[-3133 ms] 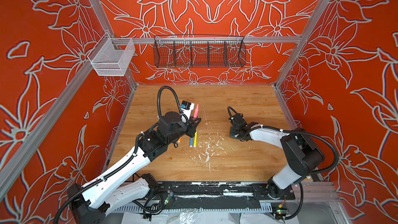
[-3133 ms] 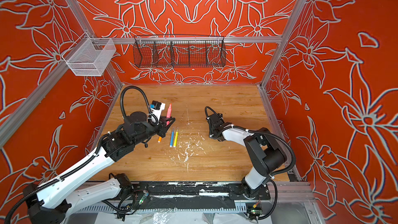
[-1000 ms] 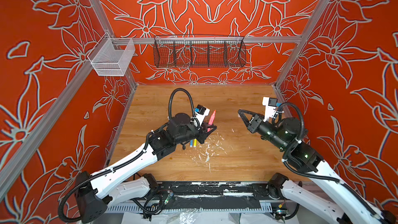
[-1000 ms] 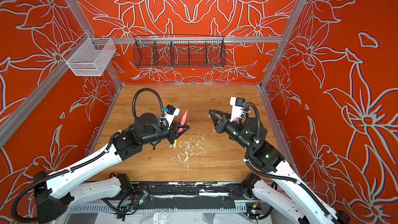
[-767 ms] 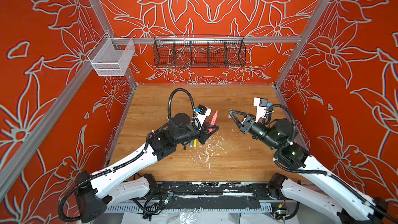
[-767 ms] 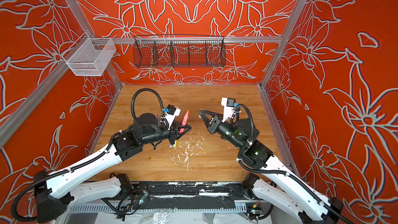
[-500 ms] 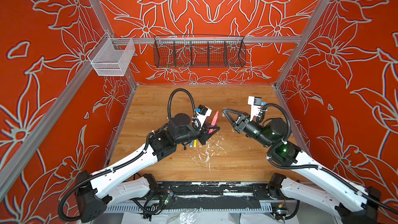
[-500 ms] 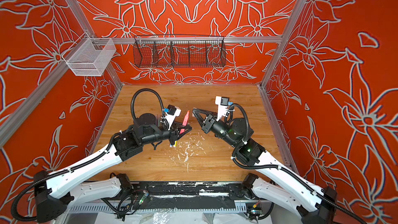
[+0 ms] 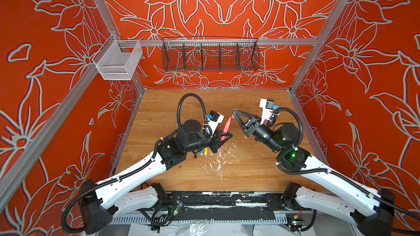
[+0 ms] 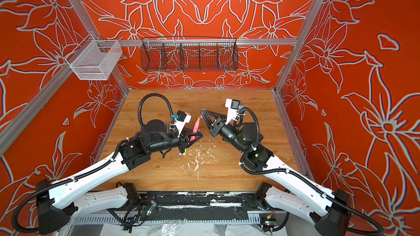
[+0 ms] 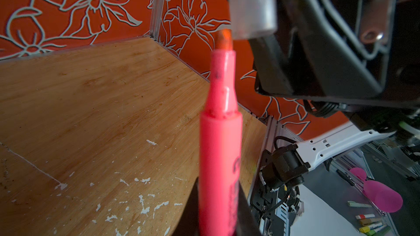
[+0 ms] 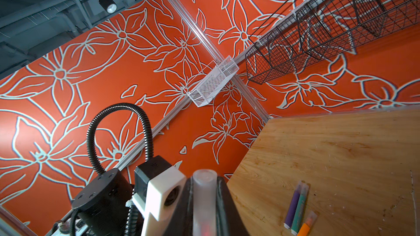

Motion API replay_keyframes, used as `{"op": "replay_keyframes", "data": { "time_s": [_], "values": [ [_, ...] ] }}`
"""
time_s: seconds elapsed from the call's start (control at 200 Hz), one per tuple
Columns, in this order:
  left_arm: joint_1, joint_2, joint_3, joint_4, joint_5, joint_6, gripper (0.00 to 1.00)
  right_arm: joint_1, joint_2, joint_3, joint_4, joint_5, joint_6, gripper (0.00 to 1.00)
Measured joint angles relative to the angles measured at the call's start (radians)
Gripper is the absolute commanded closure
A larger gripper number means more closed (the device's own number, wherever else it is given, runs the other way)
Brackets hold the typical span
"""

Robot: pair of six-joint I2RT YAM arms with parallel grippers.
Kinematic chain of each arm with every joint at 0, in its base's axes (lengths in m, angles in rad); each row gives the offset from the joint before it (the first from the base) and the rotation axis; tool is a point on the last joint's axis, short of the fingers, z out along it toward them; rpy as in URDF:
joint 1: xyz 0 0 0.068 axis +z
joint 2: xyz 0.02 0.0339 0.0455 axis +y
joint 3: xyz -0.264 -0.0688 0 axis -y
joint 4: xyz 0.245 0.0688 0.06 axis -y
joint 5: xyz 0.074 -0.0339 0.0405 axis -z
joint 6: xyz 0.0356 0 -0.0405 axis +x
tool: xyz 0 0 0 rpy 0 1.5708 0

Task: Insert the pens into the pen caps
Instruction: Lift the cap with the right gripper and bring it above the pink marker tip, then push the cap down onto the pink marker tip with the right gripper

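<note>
In the left wrist view the clear cap (image 11: 251, 5) is blurry and cropped. The pink pen (image 11: 219, 146) gets cut off too.

Loose pens (image 9: 204, 151) clutter table (image 9: 250, 173) centre-left

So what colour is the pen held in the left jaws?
The pen is pink-red, with an orange-looking tip; it shows best in the left wrist view.

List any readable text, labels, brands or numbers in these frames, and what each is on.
No text here can be read well enough to quote.
pink-red pen: black print on the barrel in the left wrist view, out of focus and partly cut off; unreadable.
green pen: dark print along the barrel in the right wrist view; too small to read.
</note>
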Motion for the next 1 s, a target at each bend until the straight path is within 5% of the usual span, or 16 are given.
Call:
{"op": "replay_keyframes", "data": {
  "time_s": [1.001],
  "values": [
    [-0.001,-0.008,-0.005,0.000,-0.015,0.000,1.00,0.018,0.050,0.000,0.059,-0.011,-0.010,1.00]
  ]
}}
